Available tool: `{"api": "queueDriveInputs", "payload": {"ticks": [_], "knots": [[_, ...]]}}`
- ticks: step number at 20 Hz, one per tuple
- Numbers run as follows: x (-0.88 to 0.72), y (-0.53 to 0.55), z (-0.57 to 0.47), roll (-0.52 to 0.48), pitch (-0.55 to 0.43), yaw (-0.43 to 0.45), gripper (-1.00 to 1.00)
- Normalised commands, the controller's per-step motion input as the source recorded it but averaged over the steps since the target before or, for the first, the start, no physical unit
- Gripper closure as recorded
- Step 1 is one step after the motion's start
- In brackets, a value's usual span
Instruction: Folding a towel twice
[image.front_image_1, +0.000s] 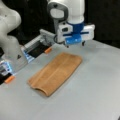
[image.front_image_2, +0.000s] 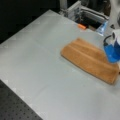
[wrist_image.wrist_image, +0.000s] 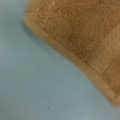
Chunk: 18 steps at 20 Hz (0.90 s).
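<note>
The towel (image.front_image_1: 55, 73) — orange-brown terry, folded into a long strip with a plain woven band — is lying flat on the grey counter (image.front_image_1: 95, 95). The gripper (image.front_image_1: 75, 44) is being held above its far end, holding nothing; it is spread wide. Two small orange tabs (image.front_image_1: 48, 50) are lying beside the dark equipment — nothing is covering the towel.

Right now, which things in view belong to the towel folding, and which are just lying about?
Belongs to the job:
- towel, lying flat on the table as a long strip, apparently folded once
- claw, hanging above the towel's far end, holding nothing

Just lying about:
- orange tabs beside the robot's base
</note>
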Motion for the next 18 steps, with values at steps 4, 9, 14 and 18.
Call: {"api": "queueDriveInputs", "payload": {"ticks": [4,9,14,18], "knots": [[0.50,0.31,-0.05,-0.437,0.186,0.150,-1.00],[0.38,0.28,-0.04,-0.378,0.181,0.140,-1.00],[0.25,0.27,-0.03,-0.317,0.122,0.059,-1.00],[0.17,0.25,-0.11,-0.252,0.105,0.049,-1.00]]}}
